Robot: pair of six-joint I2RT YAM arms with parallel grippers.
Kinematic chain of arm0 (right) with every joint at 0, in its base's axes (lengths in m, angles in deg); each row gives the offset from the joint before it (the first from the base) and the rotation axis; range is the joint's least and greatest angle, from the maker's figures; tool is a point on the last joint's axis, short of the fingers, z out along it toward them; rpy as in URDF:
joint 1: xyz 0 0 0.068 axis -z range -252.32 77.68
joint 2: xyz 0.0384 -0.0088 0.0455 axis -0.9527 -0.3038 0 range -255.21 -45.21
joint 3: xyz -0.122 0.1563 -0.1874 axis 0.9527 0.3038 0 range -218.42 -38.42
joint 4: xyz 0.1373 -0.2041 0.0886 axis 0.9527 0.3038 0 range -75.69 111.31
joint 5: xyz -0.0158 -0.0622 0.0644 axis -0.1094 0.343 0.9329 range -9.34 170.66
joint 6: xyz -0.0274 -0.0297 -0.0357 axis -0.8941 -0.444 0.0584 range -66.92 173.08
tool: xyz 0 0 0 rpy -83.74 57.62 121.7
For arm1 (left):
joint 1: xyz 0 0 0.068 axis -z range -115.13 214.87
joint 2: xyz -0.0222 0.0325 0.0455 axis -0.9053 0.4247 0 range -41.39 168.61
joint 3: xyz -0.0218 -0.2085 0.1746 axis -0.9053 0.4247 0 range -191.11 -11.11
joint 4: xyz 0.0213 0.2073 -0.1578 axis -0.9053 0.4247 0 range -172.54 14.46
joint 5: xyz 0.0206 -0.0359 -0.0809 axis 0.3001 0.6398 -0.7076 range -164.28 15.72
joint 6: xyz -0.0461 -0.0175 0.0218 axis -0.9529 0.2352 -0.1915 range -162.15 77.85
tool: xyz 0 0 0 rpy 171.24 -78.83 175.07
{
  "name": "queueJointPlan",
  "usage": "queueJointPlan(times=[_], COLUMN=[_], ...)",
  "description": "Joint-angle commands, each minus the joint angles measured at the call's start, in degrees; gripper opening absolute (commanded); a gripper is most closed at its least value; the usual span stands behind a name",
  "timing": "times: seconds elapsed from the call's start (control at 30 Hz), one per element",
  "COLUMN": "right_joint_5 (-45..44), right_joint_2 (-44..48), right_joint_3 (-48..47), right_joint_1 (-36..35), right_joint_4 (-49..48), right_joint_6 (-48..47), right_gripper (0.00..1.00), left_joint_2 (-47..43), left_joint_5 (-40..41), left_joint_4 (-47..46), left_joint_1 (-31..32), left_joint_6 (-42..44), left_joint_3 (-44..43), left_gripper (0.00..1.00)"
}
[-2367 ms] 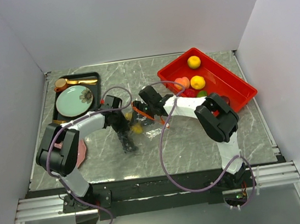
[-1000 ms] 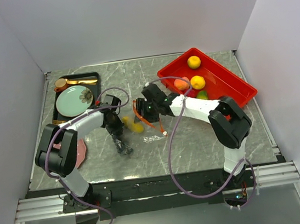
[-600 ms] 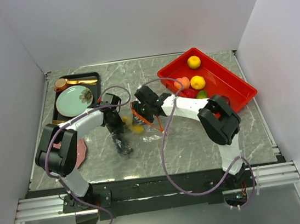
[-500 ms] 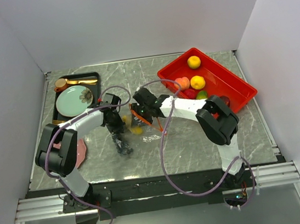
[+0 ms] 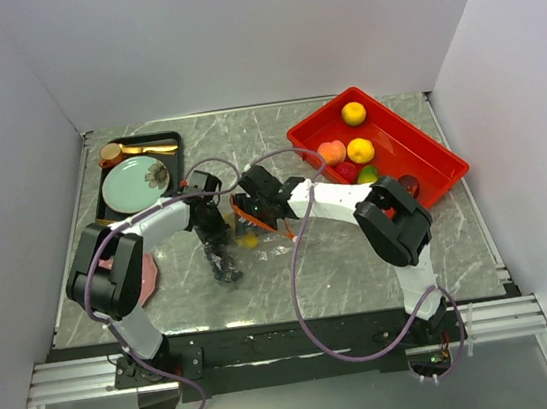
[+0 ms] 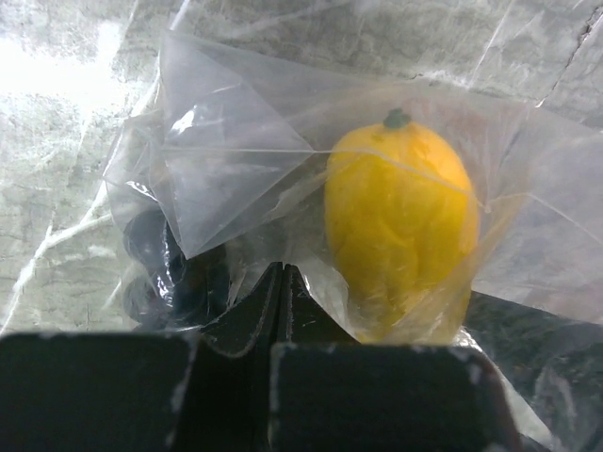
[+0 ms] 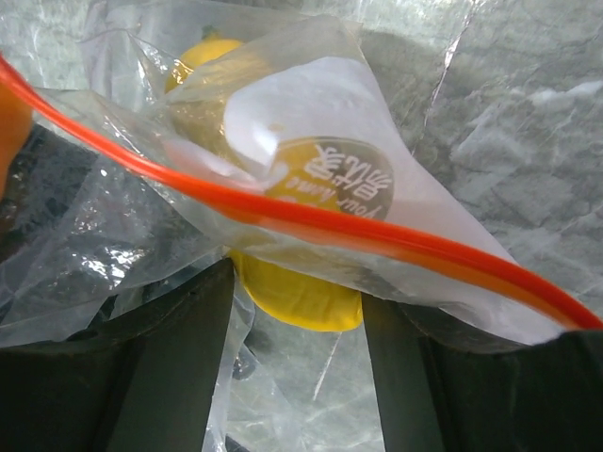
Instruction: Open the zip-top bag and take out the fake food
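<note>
A high rear camera overlooks the whole table (image 5: 348,270); both wrist cameras press close on the same zip-top bag (image 6: 236,141).

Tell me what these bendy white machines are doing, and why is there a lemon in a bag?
They are robot arms, a left arm and a right arm, bolted to a table. One picture looks down from above; the other two come from small cameras on each wrist. The left gripper has its fingers closed on a clear zip-top bag. Inside is a toy lemon. The right gripper's fingers stand either side of that lemon, by the bag's orange zip strip; I cannot tell if they squeeze it. Also on the table: a red tray holding other toy fruit, and a mint-green plate.
</note>
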Motion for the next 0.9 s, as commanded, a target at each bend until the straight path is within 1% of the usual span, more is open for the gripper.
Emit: queueJointPlan(times=[0.0,0.07,0.13,0.2,0.3,0.57,0.67,0.7,0.8,0.87], right_joint_5=[-1.8,-1.9,-1.8,-2.4,-2.4,-1.6,-0.1,0.4,1.1,0.3], right_joint_2=[-1.2,-1.3,-0.6,0.8,3.0,6.9,7.0,7.1,7.1,7.3], right_joint_3=[-1.4,-1.4,-0.7,0.3,1.3,4.9,5.7,6.1,4.9,4.2], right_joint_1=[-0.7,-0.7,-0.7,-0.5,-0.2,0.7,0.7,0.7,0.7,0.7], right_joint_4=[2.0,2.2,2.2,2.5,3.1,3.8,2.6,2.0,0.7,0.9], right_joint_6=[-0.8,-0.4,-0.1,0.4,0.9,0.6,0.5,0.6,1.0,1.1], right_gripper=[0.6,0.52,0.38,0.28,0.22,0.2,0.24,0.28,0.36,0.38], left_joint_2=[0.1,0.2,0.1,0.3,0.8,1.2,0.5,0.4,0.4,0.0], left_joint_5=[-0.6,-0.1,0.2,3.0,5.7,6.6,5.6,4.3,3.0,2.8], left_joint_4=[-0.9,-0.7,-0.1,1.6,2.7,2.2,0.5,0.1,-0.6,-0.8], left_joint_1=[0.1,0.1,0.1,0.1,0.0,-0.4,-0.4,-0.4,-0.3,-0.2], left_joint_6=[1.2,1.1,0.8,0.0,-0.8,-1.3,-1.0,-0.9,0.1,0.4], left_joint_3=[-2.1,-2.2,-2.3,-2.4,-2.6,-1.6,-0.9,-0.5,-0.9,-0.9], left_gripper=[0.01,0.01,0.01,0.01,0.01,0.01,0.01,0.01,0.01,0.01])
